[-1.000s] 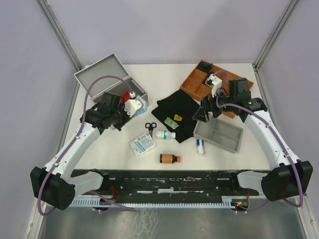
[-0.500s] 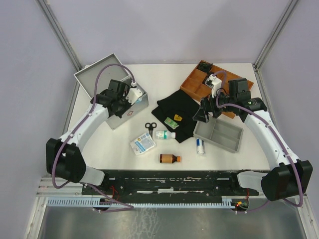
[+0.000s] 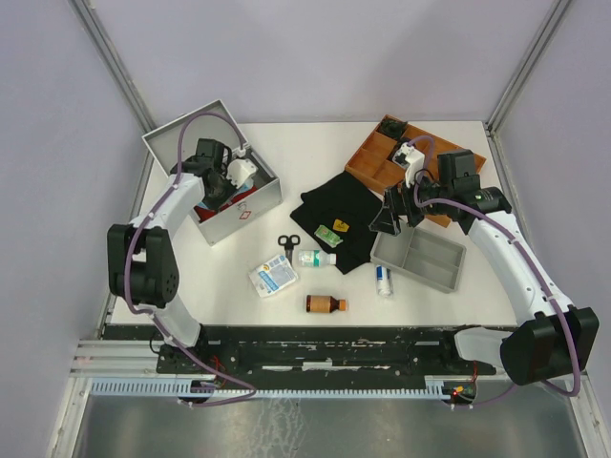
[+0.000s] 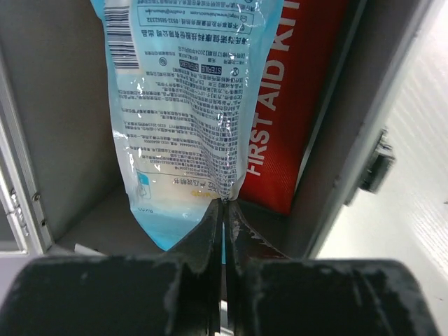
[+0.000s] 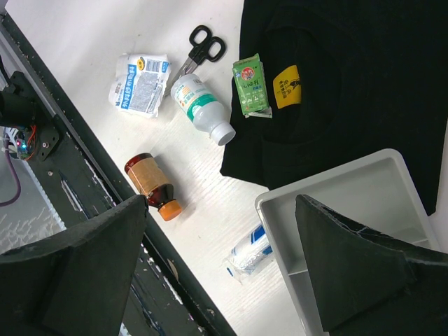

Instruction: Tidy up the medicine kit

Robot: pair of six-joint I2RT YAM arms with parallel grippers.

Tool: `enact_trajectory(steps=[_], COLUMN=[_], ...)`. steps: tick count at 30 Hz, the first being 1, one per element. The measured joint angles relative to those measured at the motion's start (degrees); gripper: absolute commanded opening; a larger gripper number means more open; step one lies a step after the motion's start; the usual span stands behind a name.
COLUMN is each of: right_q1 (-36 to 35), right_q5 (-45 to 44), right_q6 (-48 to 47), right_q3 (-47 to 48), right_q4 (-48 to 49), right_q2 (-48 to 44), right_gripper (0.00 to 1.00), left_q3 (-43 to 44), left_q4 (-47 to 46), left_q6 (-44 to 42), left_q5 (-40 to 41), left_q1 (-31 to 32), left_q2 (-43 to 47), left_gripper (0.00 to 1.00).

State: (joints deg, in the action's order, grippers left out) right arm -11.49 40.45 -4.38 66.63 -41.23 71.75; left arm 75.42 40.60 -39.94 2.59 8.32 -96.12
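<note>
The left arm has swung in over the past second. It was out in front of the kit (image 3: pixel 246 205), and now it reaches right over the open box, which sits at the back left of the desk (image 3: pixel 239 305) with its lid thrown back. The left claw (image 4: pixel 224 206) is closed tight on the bottom edge of a blue-and-white packet (image 4: pixel 189 105). From the wrist camera, the packet hangs down inside the box between a grey wall and the red pouch (image 4: pixel 294 105) already standing there. I can't tell whether its far end touches the floor of the box.

So I'd say this item is all but delivered. What's left is to let go and lift out without dragging the packet back up.

The right arm hasn't budged in that time. The right claw (image 5: pixel 220 203) is spread wide and holds nothing, hovering over the near edge of the black cloth (image 3: pixel 339 215) and the corner of the grey tray (image 3: pixel 420 258).

Plenty is still loose on the desk: scissors (image 3: pixel 287 242), a white bottle (image 3: pixel 316 258), a brown bottle (image 3: pixel 326 304), a gauze pack (image 3: pixel 274 279), a small roll (image 3: pixel 384 279) and a green sachet (image 5: pixel 252 85) on the cloth. The job looks to be in its early part.
</note>
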Motion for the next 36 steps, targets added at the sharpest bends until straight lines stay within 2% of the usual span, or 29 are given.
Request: enact_trajectory(steps=[7,10,13,22,29,32,36], right_q1=[0.0,0.0,0.0,0.0,0.0,0.0,0.0], right_q5=[0.0,0.0,0.0,0.0,0.0,0.0,0.0], right_q6=[0.0,0.0,0.0,0.0,0.0,0.0,0.0], right_q3=[0.0,0.0,0.0,0.0,0.0,0.0,0.0], right_q4=[0.0,0.0,0.0,0.0,0.0,0.0,0.0], right_q2=[0.0,0.0,0.0,0.0,0.0,0.0,0.0], right_gripper=[0.96,0.96,0.96,0.96,0.96,0.96,0.96], left_q3=[3.3,3.5,3.5,3.4,3.0,2.4,0.7], left_q4=[0.9,0.9,0.9,1.0,-0.1,-2.1,-3.5], left_q6=[-3.0,-4.2,-5.2,-6.1,-6.1,-6.1,-6.1], left_q5=[-1.1,-0.5,0.6,1.6,1.4,0.7,-3.3], left_q1=[-2.7,-3.3,-3.6,-3.7,-3.7,-3.7,-3.7], left_q2=[-4.7,-5.6,-6.8,-7.3,-0.3,4.9,11.3], left_gripper=[0.03,0.07,0.17,0.55,0.78,0.84,0.87])
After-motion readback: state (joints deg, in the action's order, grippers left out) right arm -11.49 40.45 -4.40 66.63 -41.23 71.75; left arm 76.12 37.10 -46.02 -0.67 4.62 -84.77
